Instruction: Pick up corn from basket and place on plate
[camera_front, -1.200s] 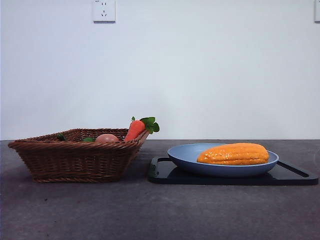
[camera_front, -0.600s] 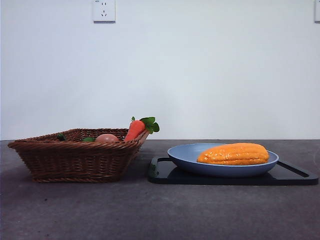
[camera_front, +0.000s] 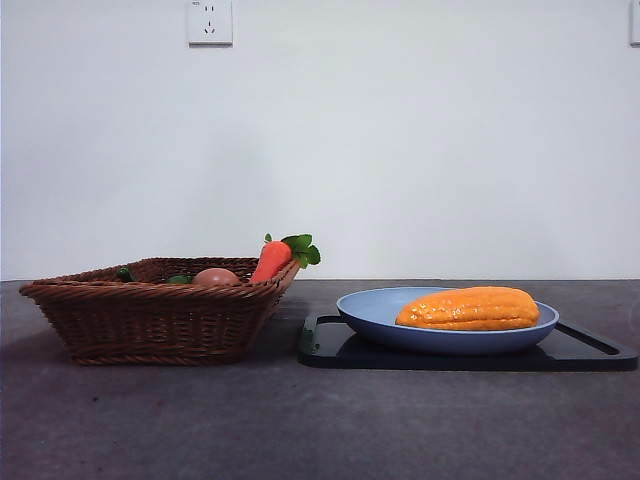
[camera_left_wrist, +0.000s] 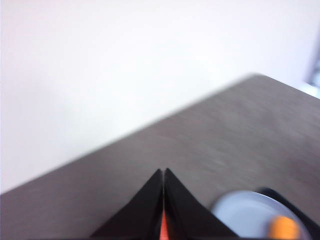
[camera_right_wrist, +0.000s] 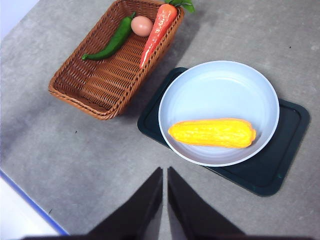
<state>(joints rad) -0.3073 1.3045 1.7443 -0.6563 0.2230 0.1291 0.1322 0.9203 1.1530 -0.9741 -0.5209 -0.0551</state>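
Both pincers stood clear of the goods, each with its two jaws pressed together and holding nothing. Going left to right across the table, the basket (camera_right_wrist: 116, 55) lay ahead of the right gripper (camera_right_wrist: 165, 172) and off to one side, well apart from it, holding a green pepper (camera_right_wrist: 111, 45), a small egg (camera_right_wrist: 142, 25) and a carrot (camera_right_wrist: 157, 30) propped on its rim. Next came the black tray (camera_right_wrist: 287, 165) bearing the plate (camera_right_wrist: 220, 75), ahead of that gripper and nearer. The corn (camera_right_wrist: 212, 133) lay flat inside the plate, touched by neither pincer. The left gripper (camera_left_wrist: 164, 172) was high above the table, with the plate's edge showing blurred just beside its jaws.

By my judgement the placing step was done and the task was complete. No further grasp seemed called for; any next move would only need the arms kept away from the plate.
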